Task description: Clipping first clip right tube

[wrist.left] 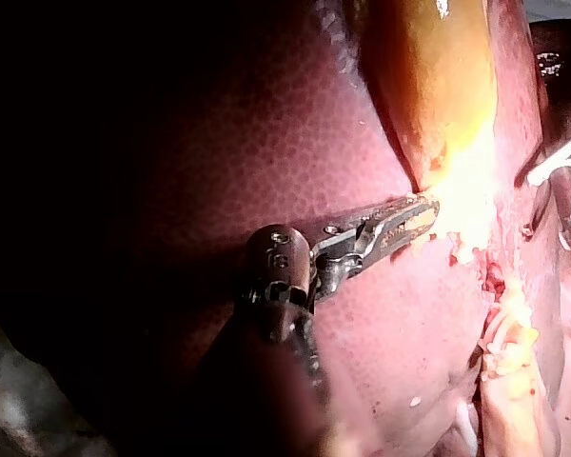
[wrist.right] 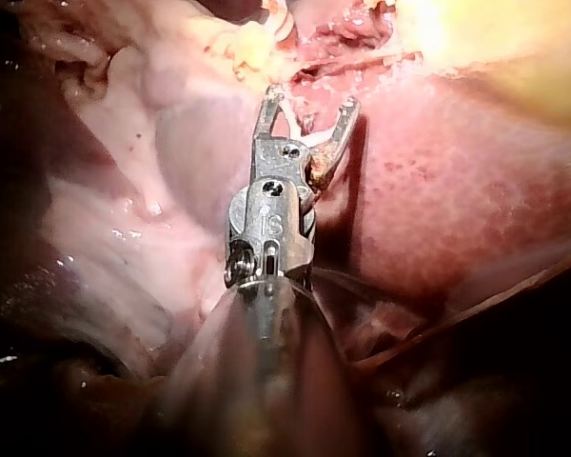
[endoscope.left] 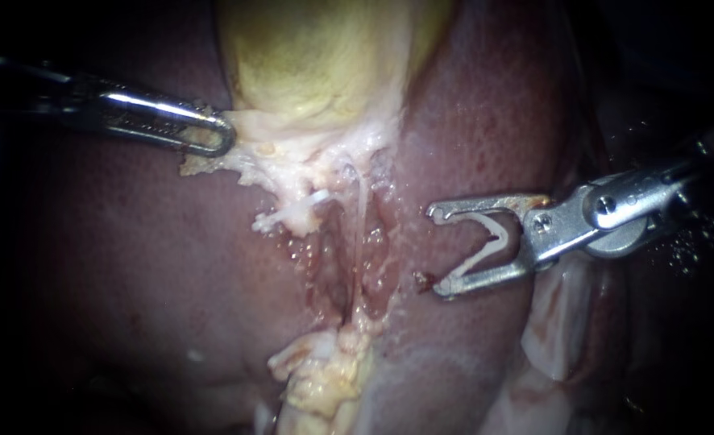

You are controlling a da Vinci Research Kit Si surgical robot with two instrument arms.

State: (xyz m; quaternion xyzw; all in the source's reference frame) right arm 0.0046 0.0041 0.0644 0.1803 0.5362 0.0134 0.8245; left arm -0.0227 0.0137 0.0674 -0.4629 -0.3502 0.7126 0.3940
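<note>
Dark red liver [endoscope.left: 131, 282] fills the endoscope view, surface wet and mottled. Gallbladder [endoscope.left: 317, 56], yellow-green, lies on it at the far edge. Pale frayed tissue [endoscope.left: 292, 153] hangs from the gallbladder's base and runs into a raw trough [endoscope.left: 333, 274] cut down the liver's middle. Yellowish fat [endoscope.left: 325, 379] sits in a lump at the trough's near end.

Right instrument [endoscope.left: 438, 250]: shaft comes in over the liver's right side. Jaws stand wide apart, each touching a leg of a white clip [endoscope.left: 500, 236] that sits open as a V between them. Tips point toward the trough and stop short of it, over bare liver beside its right rim. No tissue between the jaws.

Left instrument [endoscope.left: 226, 137]: jaws lie together on the left edge of the pale tissue just under the gallbladder, pinching it. Left wrist view agrees, the tip buried in the bright tissue at the gallbladder's base.

Tube [endoscope.left: 360, 225]: thin, pale, runs lengthwise down the trough from the pale tissue. Lies apart from the clip, untouched. Cannot tell whether it is the right tube.
</note>
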